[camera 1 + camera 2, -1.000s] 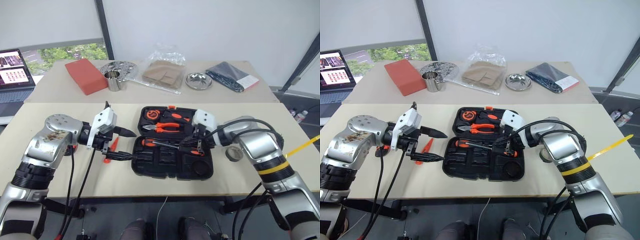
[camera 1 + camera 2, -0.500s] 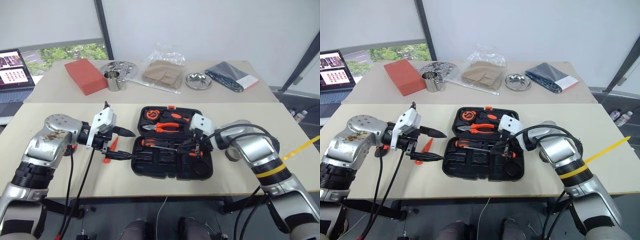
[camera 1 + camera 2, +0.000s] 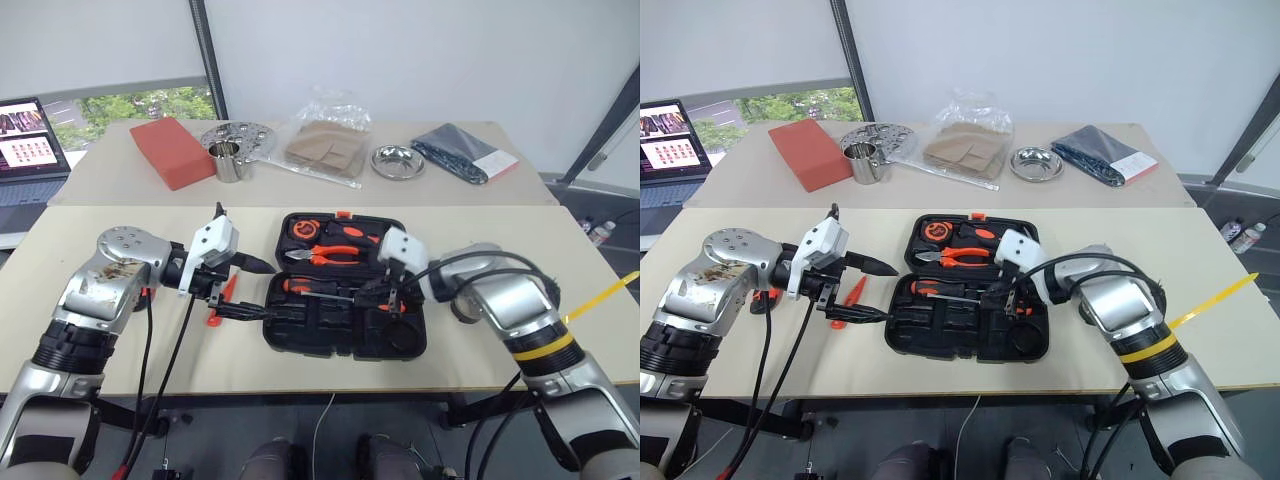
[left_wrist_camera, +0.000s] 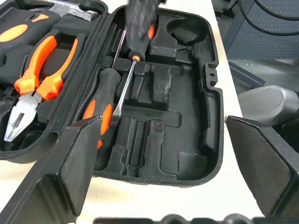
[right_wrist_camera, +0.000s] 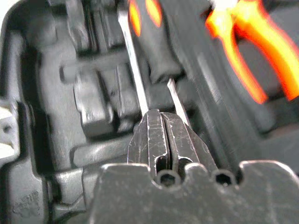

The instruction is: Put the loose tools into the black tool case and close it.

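Since the earlier frame, the right gripper (image 3: pixel 383 297) has been drawn a little leftward and lower over the front half of the hinged black moulded-plastic tool case (image 3: pixel 400 345); the left gripper (image 3: pixel 255 290) has been kept where it was, just beside the case's left edge.

The case lies open on the beige surface (image 3: pixel 120 370). In its rear half, orange-handled pliers (image 3: pixel 335 255) and an orange tape measure (image 3: pixel 299 229) are seated. In the front half, one steel-shaft screwdriver with an orange-black handle (image 4: pixel 103 100) lies across the recesses, and a second steel shaft (image 5: pixel 177 106) is seen beside the tips of the right jaws, which are pressed shut; whether that shaft is pinched or merely nudged cannot be told. The left jaws stand wide, with nothing between them.

A slim orange tool (image 3: pixel 852 293) is left on the surface below the left gripper, and a small grey tape roll (image 3: pixel 461 307) rests beyond the right arm, beside the case. Several recesses are still bare.

The task is judged partly done: the screwdrivers are in or nearly in, at least two loose items are still to be fetched, and the lid is yet to be closed.
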Controlling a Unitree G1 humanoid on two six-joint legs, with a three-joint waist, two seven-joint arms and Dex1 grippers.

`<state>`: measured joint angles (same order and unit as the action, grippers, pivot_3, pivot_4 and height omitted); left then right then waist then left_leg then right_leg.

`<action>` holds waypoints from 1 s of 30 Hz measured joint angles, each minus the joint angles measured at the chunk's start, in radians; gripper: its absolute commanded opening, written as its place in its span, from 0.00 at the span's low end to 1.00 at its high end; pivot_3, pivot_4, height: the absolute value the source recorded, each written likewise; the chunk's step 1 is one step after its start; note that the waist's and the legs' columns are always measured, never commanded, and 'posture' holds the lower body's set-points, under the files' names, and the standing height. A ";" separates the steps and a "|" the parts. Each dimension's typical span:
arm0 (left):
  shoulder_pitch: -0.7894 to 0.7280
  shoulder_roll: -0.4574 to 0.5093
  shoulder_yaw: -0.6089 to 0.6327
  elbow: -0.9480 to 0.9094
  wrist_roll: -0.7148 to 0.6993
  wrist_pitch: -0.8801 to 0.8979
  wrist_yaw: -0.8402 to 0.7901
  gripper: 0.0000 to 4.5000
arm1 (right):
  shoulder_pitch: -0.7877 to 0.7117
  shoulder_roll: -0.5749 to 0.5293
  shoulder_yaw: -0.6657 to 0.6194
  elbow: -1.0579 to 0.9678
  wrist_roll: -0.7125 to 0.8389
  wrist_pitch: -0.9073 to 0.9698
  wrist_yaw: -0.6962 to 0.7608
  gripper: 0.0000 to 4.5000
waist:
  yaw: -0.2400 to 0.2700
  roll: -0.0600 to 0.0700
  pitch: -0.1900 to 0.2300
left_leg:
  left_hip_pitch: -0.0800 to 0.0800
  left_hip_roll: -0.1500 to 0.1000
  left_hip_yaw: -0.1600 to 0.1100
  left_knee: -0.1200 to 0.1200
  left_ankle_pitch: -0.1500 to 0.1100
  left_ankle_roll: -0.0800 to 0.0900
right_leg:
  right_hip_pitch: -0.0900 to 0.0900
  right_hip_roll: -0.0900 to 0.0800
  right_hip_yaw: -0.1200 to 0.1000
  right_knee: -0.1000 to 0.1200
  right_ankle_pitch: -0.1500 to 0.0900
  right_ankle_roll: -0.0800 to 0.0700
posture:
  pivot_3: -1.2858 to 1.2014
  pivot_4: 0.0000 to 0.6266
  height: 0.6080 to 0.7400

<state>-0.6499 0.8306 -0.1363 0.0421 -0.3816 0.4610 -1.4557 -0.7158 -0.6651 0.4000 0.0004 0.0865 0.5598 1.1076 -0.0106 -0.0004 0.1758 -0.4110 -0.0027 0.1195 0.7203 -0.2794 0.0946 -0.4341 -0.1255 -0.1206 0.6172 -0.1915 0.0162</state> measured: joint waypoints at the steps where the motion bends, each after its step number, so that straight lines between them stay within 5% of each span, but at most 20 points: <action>1: 0.000 0.000 0.000 0.002 0.002 0.000 0.000 1.00 | -0.003 0.005 0.001 0.014 -0.007 -0.015 -0.004 0.01 | 0.000 -0.001 -0.001 | 0.002 0.000 0.000 0.000 0.000 0.000 | 0.002 0.000 0.000 0.000 -0.001 0.001 | 0.52 0.24 0.95; 8: 0.027 0.012 0.021 -0.007 0.003 0.006 0.025 1.00 | 0.023 0.085 -0.098 -0.001 0.129 0.063 0.015 0.01 | -0.003 -0.002 -0.001 | 0.006 0.001 -0.001 -0.001 -0.002 -0.004 | 0.005 -0.002 0.001 0.000 0.001 -0.003 | 0.52 0.24 0.95; 13: 0.197 0.053 0.199 -0.095 -0.047 0.121 0.159 1.00 | 0.001 0.087 -0.264 -0.184 0.360 0.203 0.047 0.32 | -0.008 -0.002 -0.001 | 0.002 0.001 -0.001 -0.003 0.000 -0.001 | -0.003 -0.003 0.001 0.009 0.001 -0.004 | 0.52 0.24 0.95; 22: 0.887 -0.020 0.838 -0.432 -0.135 0.376 0.406 1.00 | 0.033 0.055 -0.342 -0.318 0.527 0.291 0.018 0.98 | 0.000 -0.003 0.000 | 0.004 0.001 -0.001 -0.007 -0.006 -0.011 | -0.003 -0.006 0.000 0.003 -0.002 -0.005 | 0.52 0.24 0.95; 25: 0.969 -0.066 0.923 -0.506 -0.155 0.433 0.474 1.00 | 0.044 0.053 -0.342 -0.325 0.530 0.290 0.005 0.98 | 0.018 -0.003 0.000 | 0.006 0.001 -0.002 -0.007 -0.006 -0.014 | -0.004 -0.007 0.000 0.002 -0.002 -0.005 | 0.52 0.24 0.95; 30: 0.877 -0.092 0.910 -0.583 -0.249 0.613 0.637 1.00 | 0.077 0.037 -0.335 -0.366 0.530 0.266 0.001 0.98 | 0.033 -0.004 -0.001 | 0.007 0.001 -0.004 -0.007 -0.003 -0.018 | -0.003 -0.007 0.000 0.001 -0.001 -0.002 | 0.52 0.24 0.95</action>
<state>0.2275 0.7386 0.7734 -0.5410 -0.6303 1.0743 -0.8191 -0.6385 -0.6281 0.0650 -0.3654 0.6164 0.8261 1.1082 0.0228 -0.0040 0.1752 -0.4039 -0.0021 0.1158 0.7137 -0.2829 0.0769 -0.4374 -0.1326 -0.1203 0.6186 -0.1922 0.0139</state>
